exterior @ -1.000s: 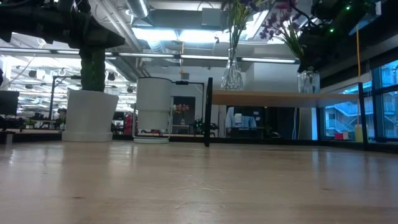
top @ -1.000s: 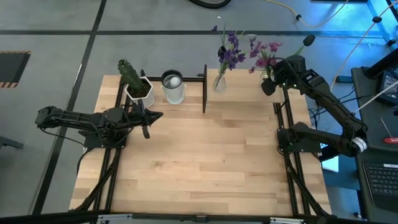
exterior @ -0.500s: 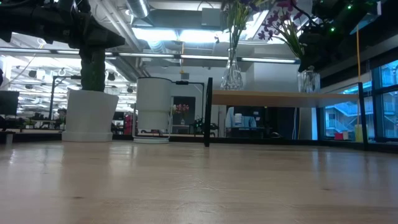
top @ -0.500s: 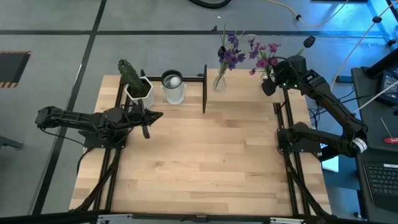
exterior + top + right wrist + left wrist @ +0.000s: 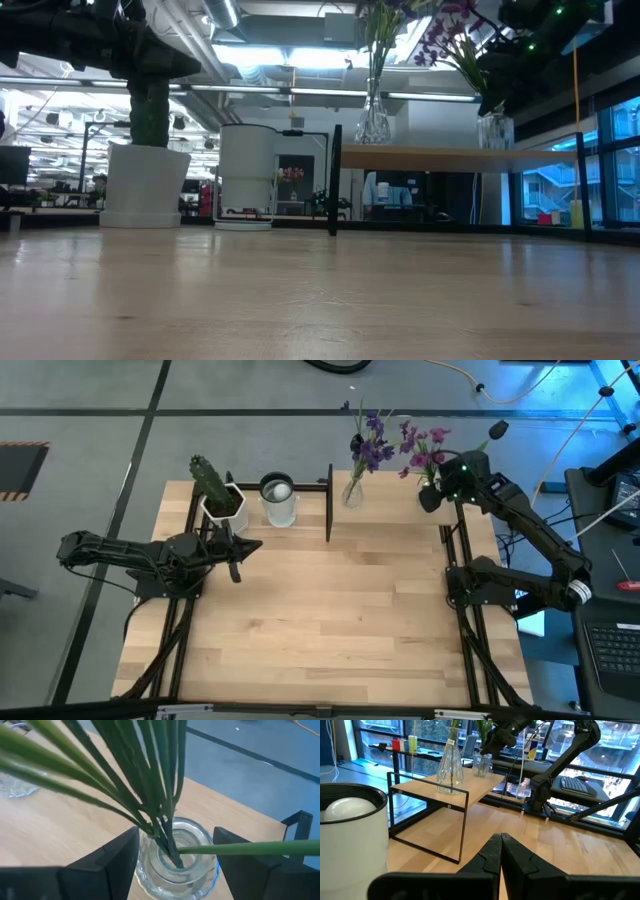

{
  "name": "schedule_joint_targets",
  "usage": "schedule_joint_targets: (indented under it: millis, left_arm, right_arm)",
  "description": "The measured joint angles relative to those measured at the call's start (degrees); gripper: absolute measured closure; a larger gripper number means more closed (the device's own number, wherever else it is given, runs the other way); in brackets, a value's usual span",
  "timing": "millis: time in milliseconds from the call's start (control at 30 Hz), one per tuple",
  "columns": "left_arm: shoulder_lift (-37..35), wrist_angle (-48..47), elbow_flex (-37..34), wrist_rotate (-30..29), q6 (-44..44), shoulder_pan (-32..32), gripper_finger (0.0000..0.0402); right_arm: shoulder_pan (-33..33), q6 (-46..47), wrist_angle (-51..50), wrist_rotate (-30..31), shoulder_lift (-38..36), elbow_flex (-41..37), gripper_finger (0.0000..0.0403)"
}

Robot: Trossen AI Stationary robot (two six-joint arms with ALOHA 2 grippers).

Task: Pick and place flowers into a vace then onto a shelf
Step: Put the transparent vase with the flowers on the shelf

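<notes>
The shelf (image 5: 392, 512) stands at the table's far edge. Two glass vases stand on it by their bases. One vase (image 5: 352, 493) holds the darker violet flowers (image 5: 372, 448). The other vase (image 5: 176, 855) holds the pinker flowers (image 5: 425, 445) by their green stems (image 5: 150, 780). My right gripper (image 5: 176, 851) is open, one finger on either side of this vase's neck, coming from above. My left gripper (image 5: 501, 851) is shut over the table's left part, near the cactus pot (image 5: 224, 506). My right gripper has its fingers (image 5: 116, 856) close on both sides of the vase's neck (image 5: 150, 851), slanting down from above. I cannot tell whether they touch the glass. The vase stands upright on the shelf board.
A green cactus (image 5: 209, 478) in a white pot and a white cylinder (image 5: 279, 501) holding a white ball stand at the far left. The shelf's black posts (image 5: 329, 500) rise beside them. Bare tabletop (image 5: 330, 610) spreads toward the near edge.
My right arm's wrist has stayed in place above the pinker bunch's vase. The vase and both bunches stand where they were.
</notes>
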Motion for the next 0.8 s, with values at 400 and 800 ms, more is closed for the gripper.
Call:
schedule_joint_targets:
  millis: [400,800]
  left_arm:
    - [0.01,-0.04,0.0,0.01,0.17,0.02,0.0398]
    - [0.01,-0.17,0.0,0.37,0.19,0.0,0.0398]
  right_arm:
    - [4.36,7.7,-2.0,10.05,-0.04,0.09,0.015]
    - [5.59,12.7,-3.06,14.64,0.07,1.03,0.015]
